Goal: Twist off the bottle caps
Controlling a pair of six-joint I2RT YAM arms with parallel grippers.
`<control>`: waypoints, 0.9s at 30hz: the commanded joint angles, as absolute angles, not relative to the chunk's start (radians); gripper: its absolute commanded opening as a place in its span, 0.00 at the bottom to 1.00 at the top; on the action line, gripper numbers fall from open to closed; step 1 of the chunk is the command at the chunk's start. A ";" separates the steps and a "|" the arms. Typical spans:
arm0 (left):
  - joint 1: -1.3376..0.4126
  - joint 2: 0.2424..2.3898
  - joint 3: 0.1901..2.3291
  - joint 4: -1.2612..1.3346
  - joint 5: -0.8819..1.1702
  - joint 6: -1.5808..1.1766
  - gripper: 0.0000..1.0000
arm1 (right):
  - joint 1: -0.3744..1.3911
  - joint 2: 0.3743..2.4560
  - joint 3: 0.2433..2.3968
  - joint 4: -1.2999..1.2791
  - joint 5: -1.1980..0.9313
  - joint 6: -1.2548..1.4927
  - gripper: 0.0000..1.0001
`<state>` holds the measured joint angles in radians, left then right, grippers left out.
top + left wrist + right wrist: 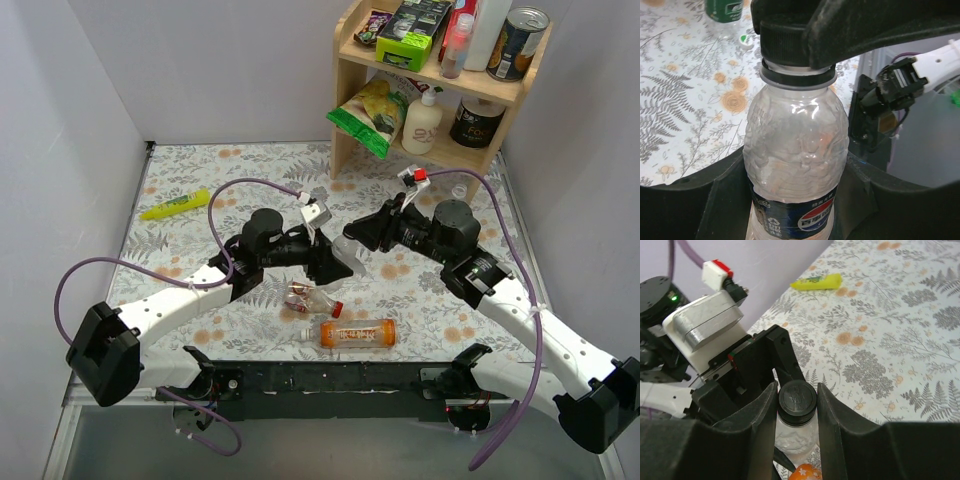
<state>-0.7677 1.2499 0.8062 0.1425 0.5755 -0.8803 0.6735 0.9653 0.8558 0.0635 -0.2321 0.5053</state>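
My left gripper is shut on the body of the dark-blue-labelled bottle and holds it above the table. It also shows in the left wrist view. The bottle's black cap sits on the neck. My right gripper is shut on the black cap, one finger on each side, and meets the bottle in the top view. The orange-filled bottle and the reddish-labelled bottle lie on the table near the front. The green-labelled bottle stands beyond, with a whitish cap next to it.
A yellow tube lies at the far left of the floral table. A wooden shelf with tins, packets and a white pump bottle stands at the back right. Grey walls close in both sides.
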 commanded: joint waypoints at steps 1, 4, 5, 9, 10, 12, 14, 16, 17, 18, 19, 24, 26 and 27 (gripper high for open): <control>-0.741 1.187 0.807 0.282 0.778 -0.922 0.03 | 0.654 0.946 0.825 0.173 -0.464 0.428 0.01; -0.730 1.183 0.805 0.299 0.833 -0.923 0.03 | 0.632 0.940 0.815 0.233 -0.601 0.413 0.01; -0.727 1.180 0.799 0.319 0.848 -0.931 0.03 | 0.629 0.940 0.818 0.241 -0.661 0.399 0.01; -0.715 1.178 0.785 0.393 0.968 -0.979 0.03 | 0.624 0.945 0.838 0.252 -0.799 0.353 0.01; -0.713 1.178 0.782 0.405 0.989 -0.988 0.03 | 0.624 0.948 0.842 0.252 -0.848 0.344 0.01; -0.709 1.180 0.778 0.440 1.017 -1.009 0.03 | 0.621 0.948 0.848 0.259 -0.894 0.325 0.01; -0.709 1.184 0.776 0.465 1.061 -1.023 0.03 | 0.620 0.951 0.850 0.276 -0.957 0.318 0.01; -0.709 1.192 0.778 0.477 1.098 -1.038 0.03 | 0.620 0.956 0.857 0.279 -1.003 0.304 0.01; -0.709 1.192 0.778 0.489 1.103 -1.043 0.03 | 0.620 0.956 0.859 0.278 -1.012 0.298 0.01; -0.707 1.192 0.775 0.495 1.106 -1.049 0.03 | 0.620 0.957 0.865 0.273 -1.020 0.290 0.01; -0.707 1.190 0.773 0.499 1.103 -1.049 0.03 | 0.620 0.957 0.867 0.268 -1.028 0.278 0.01; -0.707 1.189 0.781 0.463 1.072 -1.026 0.03 | 0.618 0.950 0.884 0.219 -0.990 0.250 0.01; -0.707 1.192 0.785 0.443 1.051 -1.011 0.03 | 0.612 0.946 0.885 0.212 -0.962 0.252 0.01; -0.707 1.190 0.787 0.434 1.046 -1.005 0.03 | 0.614 0.939 0.885 0.204 -0.948 0.255 0.01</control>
